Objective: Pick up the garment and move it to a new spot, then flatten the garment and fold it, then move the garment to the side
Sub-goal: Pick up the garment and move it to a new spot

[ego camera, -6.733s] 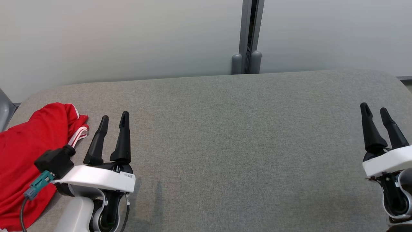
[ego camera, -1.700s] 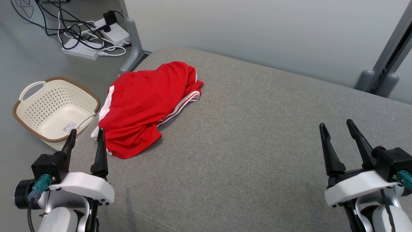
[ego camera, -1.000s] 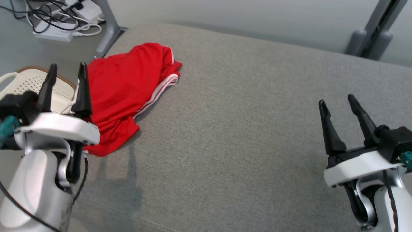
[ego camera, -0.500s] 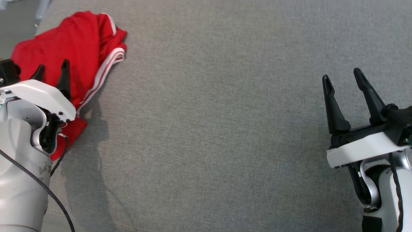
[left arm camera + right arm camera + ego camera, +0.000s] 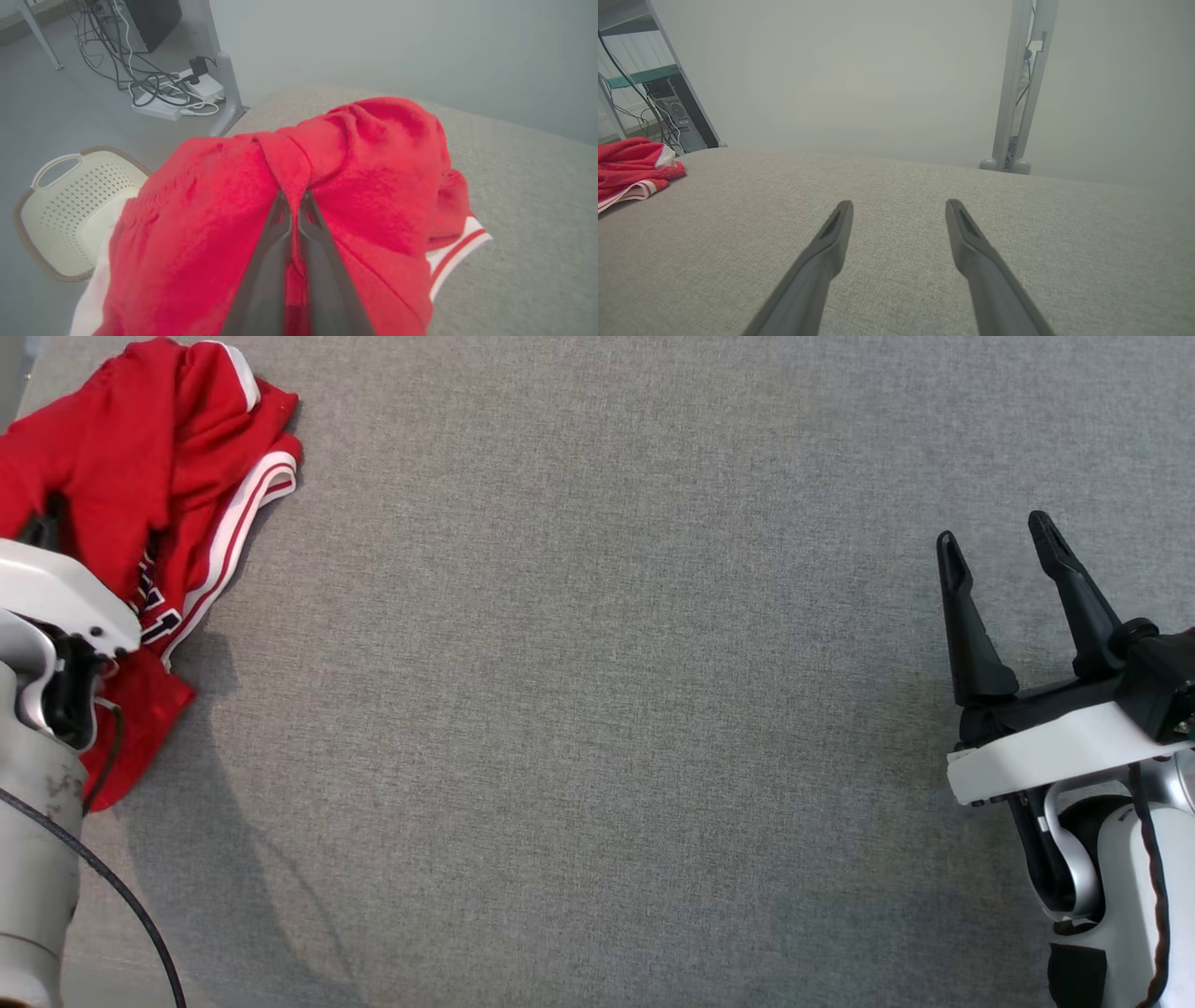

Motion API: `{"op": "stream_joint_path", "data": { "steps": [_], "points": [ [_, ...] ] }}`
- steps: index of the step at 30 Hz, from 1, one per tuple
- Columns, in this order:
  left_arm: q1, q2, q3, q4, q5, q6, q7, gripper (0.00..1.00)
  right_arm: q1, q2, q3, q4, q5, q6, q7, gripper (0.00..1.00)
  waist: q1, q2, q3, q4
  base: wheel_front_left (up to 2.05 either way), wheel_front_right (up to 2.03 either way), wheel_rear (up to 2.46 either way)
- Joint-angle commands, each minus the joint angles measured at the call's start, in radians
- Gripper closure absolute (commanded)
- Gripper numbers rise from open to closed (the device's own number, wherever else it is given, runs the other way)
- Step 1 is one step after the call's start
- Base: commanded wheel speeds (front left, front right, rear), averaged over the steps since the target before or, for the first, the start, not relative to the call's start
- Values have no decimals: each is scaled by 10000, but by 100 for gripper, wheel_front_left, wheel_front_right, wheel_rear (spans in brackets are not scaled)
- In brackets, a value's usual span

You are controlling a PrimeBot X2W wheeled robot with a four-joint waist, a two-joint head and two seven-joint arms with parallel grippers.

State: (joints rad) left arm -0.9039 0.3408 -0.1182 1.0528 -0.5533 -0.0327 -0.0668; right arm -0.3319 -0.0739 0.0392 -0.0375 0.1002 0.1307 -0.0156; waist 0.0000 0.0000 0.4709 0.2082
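1 red garment (image 5: 373, 186) in left gripper (image 5: 293, 198), 1 basket (image 5: 65, 196)

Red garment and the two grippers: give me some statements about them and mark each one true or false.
1. The left gripper is shut on a fold of the red garment. True.
2. The right gripper is shut. False: its fingers stand apart, holding nothing.
3. The garment lies in the basket. False: it is on the grey surface; the basket stands on the floor.
4. The garment has white trim. True.
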Motion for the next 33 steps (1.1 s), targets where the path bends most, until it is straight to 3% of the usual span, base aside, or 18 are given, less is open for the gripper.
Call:
{"op": "stream_joint_path", "data": {
  "steps": [1,9,17,21,29,33],
  "points": [
    [-207,121,-5,20,102,52,-205,100,-69,-34,-55,16,-26,1,-78,0,0,0,-45,23,0,0,0],
    [-561,555,153,-757,282,175,-1703,100,196,27,-355,37,-28,1,-268,0,0,0,-721,111,0,0,0],
    [711,825,470,-3426,450,485,-1939,100,772,162,-450,280,203,1,-481,0,0,0,-2020,-100,0,0,0],
    [2091,765,521,-5509,506,980,-1847,100,1153,197,-492,357,348,1,-530,0,0,0,-2632,-311,0,0,0],
    [5280,443,308,-10806,752,2487,-698,100,1599,216,-627,112,583,1,-421,0,0,0,-2932,-923,0,0,0],
    [5983,276,-144,-12145,898,2729,-211,100,1598,218,-526,40,730,1,-456,0,0,0,-2836,-1418,0,0,0]
  ]
}}
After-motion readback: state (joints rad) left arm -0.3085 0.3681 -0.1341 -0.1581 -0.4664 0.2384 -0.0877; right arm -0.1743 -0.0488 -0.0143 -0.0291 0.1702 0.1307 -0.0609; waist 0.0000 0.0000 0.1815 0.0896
